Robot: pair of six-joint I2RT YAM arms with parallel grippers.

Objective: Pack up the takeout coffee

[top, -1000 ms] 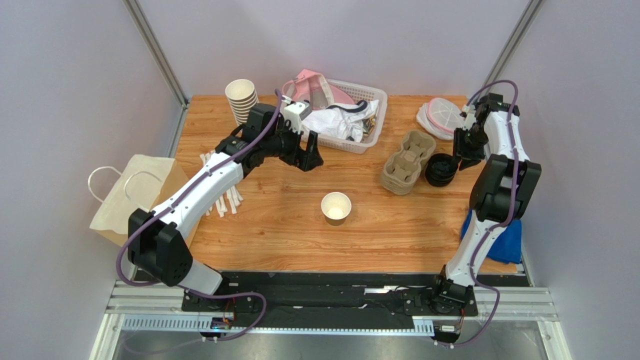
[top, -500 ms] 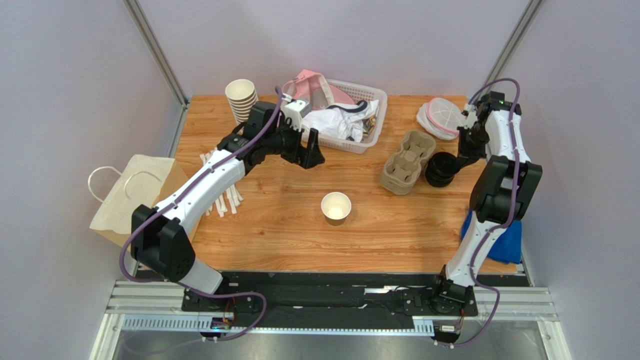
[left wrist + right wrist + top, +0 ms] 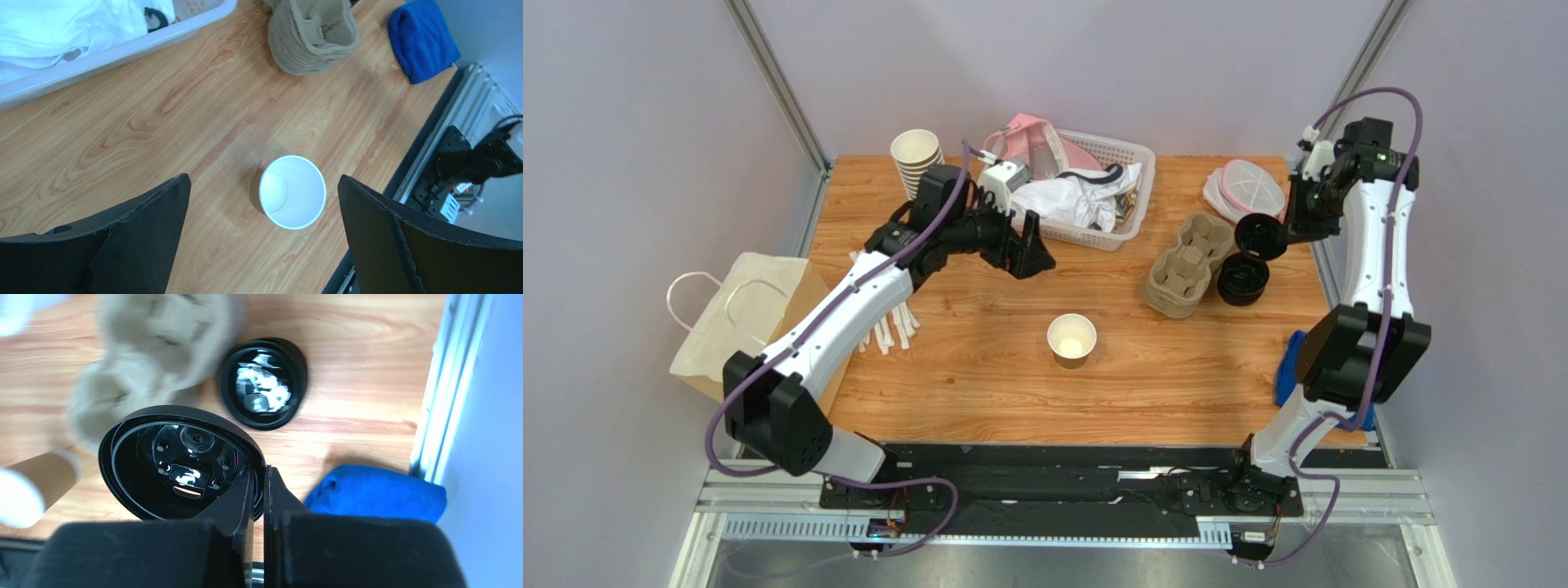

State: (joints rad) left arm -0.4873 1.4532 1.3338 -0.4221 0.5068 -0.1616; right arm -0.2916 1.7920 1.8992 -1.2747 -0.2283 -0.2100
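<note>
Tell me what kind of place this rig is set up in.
Probably a lab test cell staged as a takeout coffee station: plain grey wall panels around a wooden table, with stacked paper cups, a pulp cup carrier and a paper bag.

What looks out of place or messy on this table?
Nothing spilled or tipped. The paper cup stands upright, lidless; the right gripper holds a black lid aloft. White sticks lie scattered beside the paper bag.

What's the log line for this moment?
left gripper: open, aimed at cup, no contact | right gripper: shut on black lid, held above table | cup: upright, lidless, mid-table | lid not yet on
</note>
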